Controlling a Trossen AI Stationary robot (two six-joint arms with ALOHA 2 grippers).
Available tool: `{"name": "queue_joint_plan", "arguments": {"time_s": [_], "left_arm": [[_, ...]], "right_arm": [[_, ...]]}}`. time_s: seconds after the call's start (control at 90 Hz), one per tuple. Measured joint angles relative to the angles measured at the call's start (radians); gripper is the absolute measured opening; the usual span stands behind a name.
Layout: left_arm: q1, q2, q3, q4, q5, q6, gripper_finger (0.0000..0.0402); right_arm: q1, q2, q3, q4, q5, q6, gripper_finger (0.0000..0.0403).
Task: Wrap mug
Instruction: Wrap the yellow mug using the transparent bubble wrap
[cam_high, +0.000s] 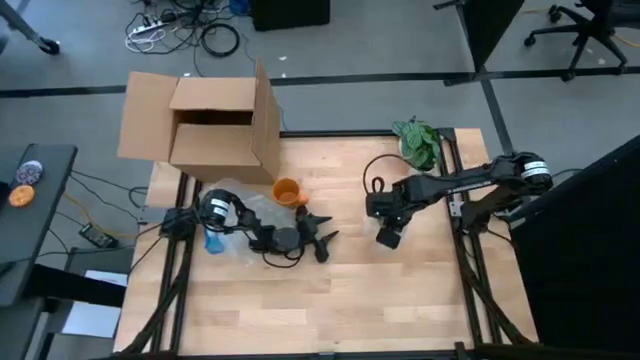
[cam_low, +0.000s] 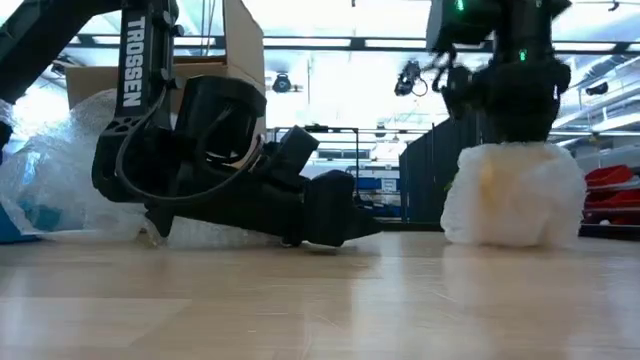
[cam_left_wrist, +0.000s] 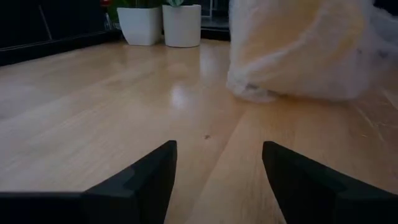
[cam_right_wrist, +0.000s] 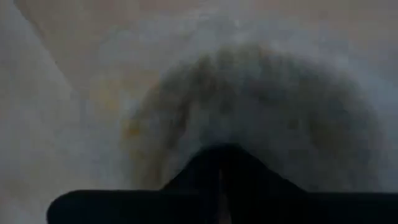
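High view: The left end effector (cam_high: 322, 238) lies low on the tabletop (cam_high: 400, 300), fingers spread apart, near an orange mug (cam_high: 287, 191) and loose bubble wrap (cam_high: 235, 220). The right end effector (cam_high: 388, 236) points down over mid-table; the bundle beneath it is hidden by the arm. A cardboard box (cam_high: 215, 125) stands at the far edge.

Low view: The wrapped mug (cam_low: 515, 195), a white bundle with a yellowish core, stands on the tabletop. The right end effector (cam_low: 510, 125) presses into its top. The left end effector (cam_low: 340, 222) rests on the wood, well apart from the bundle.

Left wrist view: Both fingers (cam_left_wrist: 140, 180) are parted and hold nothing; the bundle (cam_left_wrist: 305, 50) sits ahead.

Right wrist view: The closed fingertips (cam_right_wrist: 217, 168) pinch the wrap at the bundle's crown (cam_right_wrist: 261, 112).

Procedure (judgement): Keep the pinch firm and vertical so the gathered wrap does not spring open. Bring the left end effector alongside to brace the bundle's base before any twist or lift; a sideways pull risks tipping it.
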Motion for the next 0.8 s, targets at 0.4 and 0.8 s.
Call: {"name": "queue_joint_plan", "arguments": {"time_s": [0.4,0.8], "left_arm": [[0.000,0.000,0.010,-0.004,-0.001,0.015,0.0223],[0.000,0.000,0.011,-0.003,-0.001,0.018,0.0223]], "right_arm": [[-0.020,0.055,-0.009,0.055,0.037,-0.001,0.0000],[-0.028,0.149,-0.033,0.093,0.013,-0.065,0.0000]]}}
